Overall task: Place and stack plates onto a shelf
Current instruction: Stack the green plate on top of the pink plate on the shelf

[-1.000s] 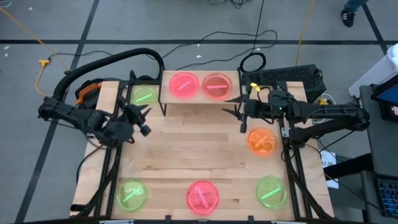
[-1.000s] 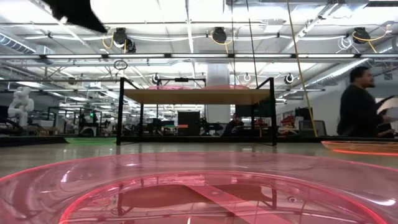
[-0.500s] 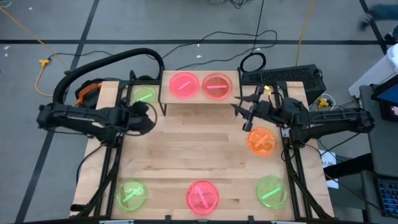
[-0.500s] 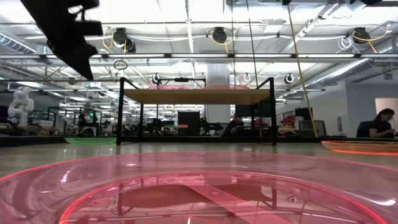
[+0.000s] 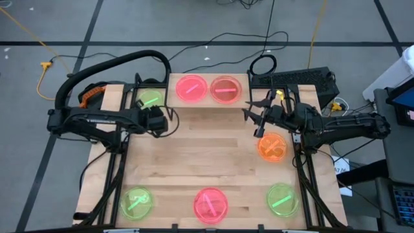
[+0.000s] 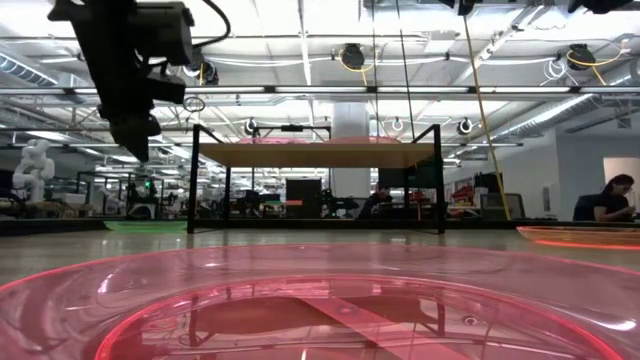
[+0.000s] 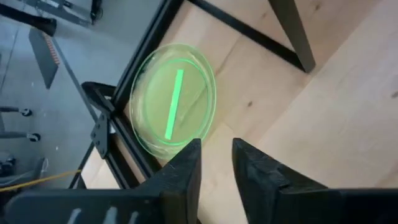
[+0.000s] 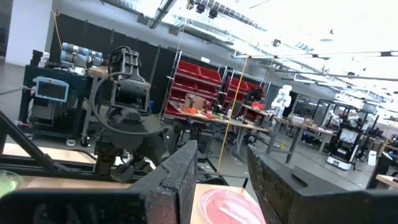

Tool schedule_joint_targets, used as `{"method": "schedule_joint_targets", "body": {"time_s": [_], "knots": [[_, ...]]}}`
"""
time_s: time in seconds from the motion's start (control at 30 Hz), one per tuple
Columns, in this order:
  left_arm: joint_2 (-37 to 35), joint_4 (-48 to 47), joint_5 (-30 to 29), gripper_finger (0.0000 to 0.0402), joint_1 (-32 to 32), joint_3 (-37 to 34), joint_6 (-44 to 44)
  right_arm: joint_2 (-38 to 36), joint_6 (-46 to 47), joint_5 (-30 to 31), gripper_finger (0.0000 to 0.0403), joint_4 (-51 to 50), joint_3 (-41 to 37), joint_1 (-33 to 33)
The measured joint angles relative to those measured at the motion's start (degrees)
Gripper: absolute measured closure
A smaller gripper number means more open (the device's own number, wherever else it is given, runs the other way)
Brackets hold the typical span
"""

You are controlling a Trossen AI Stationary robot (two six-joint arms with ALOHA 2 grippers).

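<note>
Shelf (image 5: 207, 103): two pink plates on top (image 5: 191, 87), (image 5: 225, 88).
Green plate (image 7: 173, 99): on table just left of shelf, near table edge.
Left gripper (image 7: 216, 155): beside shelf's left legs, fingers narrowly parted, empty.
Right gripper (image 5: 253, 116): beside shelf's right end, fingers spread, empty.
Risk: left approach clips shelf leg, or nudges green plate off table edge.

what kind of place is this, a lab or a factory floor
Most likely a robotics lab in an industrial hall: a white humanoid robot stands across the room, red parts bins fill racks, and a person sits working.
</note>
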Motion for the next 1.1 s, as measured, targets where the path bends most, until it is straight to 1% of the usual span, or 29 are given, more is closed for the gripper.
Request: {"method": "schedule_joint_targets", "body": {"time_s": [0.07, 0.17, 0.3, 0.37, 0.43, 0.53, 0.67, 0.83, 1.0, 1.1], "knots": [[0.76, 0.88, 0.72, 0.028, 0.15, 0.0, 0.72, 0.0, 0.66, 0.0, 0.0279, -0.42, 0.0, 0.0], [1.11, 2.96, 0.97, 0.0228, 0.11, 0.0, 2.32, 0.02, 1.34, -0.02, 0.0279, -1.19, 0.0, 0.0], [1.09, 3.87, -1.22, 0.0155, 0.5, 0.0, 2.84, 0.05, 2.6, -0.05, 0.0279, -2.35, 0.0, 0.0], [1.07, 3.85, -1.89, 0.0129, 1.12, 0.0, 2.15, 0.15, 2.76, -0.2, 0.0279, -2.79, 0.0, 0.0], [1.07, 3.91, -1.87, 0.0112, 1.68, 0.0, 1.2, 0.21, 2.76, -0.24, 0.0279, -3.5, 0.0, 0.0], [1.07, 4.78, -1.87, 0.0104, 1.92, 0.0, 0.77, 0.26, 2.76, -0.26, 0.0279, -4.03, 0.0, 0.0], [1.07, 7.01, -1.89, 0.0103, 1.86, 0.0, 3.34, 0.28, 2.76, -0.26, 0.0279, -4.71, 0.0, 0.0], [1.07, 7.11, -1.91, 0.0103, 1.86, 0.0, 6.92, 0.28, 2.74, -0.28, 0.0279, -4.8, 0.0, 0.0], [1.05, 7.11, -1.87, 0.0103, 1.97, 0.0, 5.19, 0.28, 2.72, -0.3, 0.0279, -4.8, 0.0, 0.0], [1.05, 7.11, -2.31, 0.0103, 2.73, 0.0, 6.13, 0.28, 2.74, -0.31, 0.0279, -4.82, 0.0, 0.0]]}}
